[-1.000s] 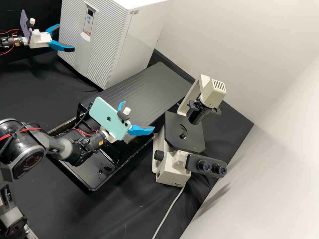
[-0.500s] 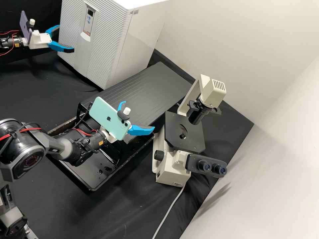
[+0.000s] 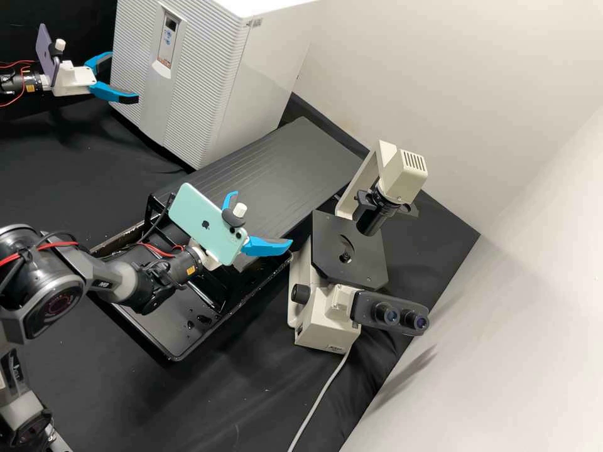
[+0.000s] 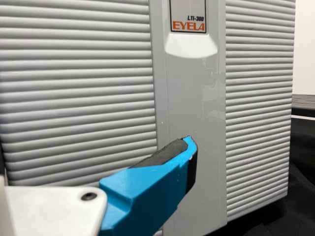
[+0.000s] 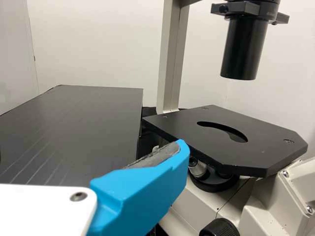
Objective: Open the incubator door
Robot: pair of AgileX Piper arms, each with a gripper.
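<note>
At the back left of the high view stands the white incubator [image 3: 267, 56]; its ribbed front door [image 3: 195, 94] is closed, with a pale handle recess [image 3: 161, 69] under the control panel. My left gripper [image 3: 124, 77] is open before the door's left part, left of that recess. In the left wrist view, one finger of the left gripper [image 4: 147, 189] stands in front of the smooth strip, below the recess [image 4: 191, 45]; contact cannot be told. My right gripper [image 3: 262, 218], open and holding nothing, hangs over the black rack, beside the microscope. The right gripper [image 5: 142, 191] also shows in its wrist view.
A black slatted platform [image 3: 276, 163] lies between the incubator and the microscope [image 3: 348, 251]. Below it is a black tray [image 3: 169, 358] with wet spots. The microscope's cable [image 3: 323, 392] runs to the front edge, and a pale wall [image 3: 502, 157] bounds the right side.
Over the last half second my left gripper has shifted slightly down and left in the high view. The right arm and the door have kept their places.
</note>
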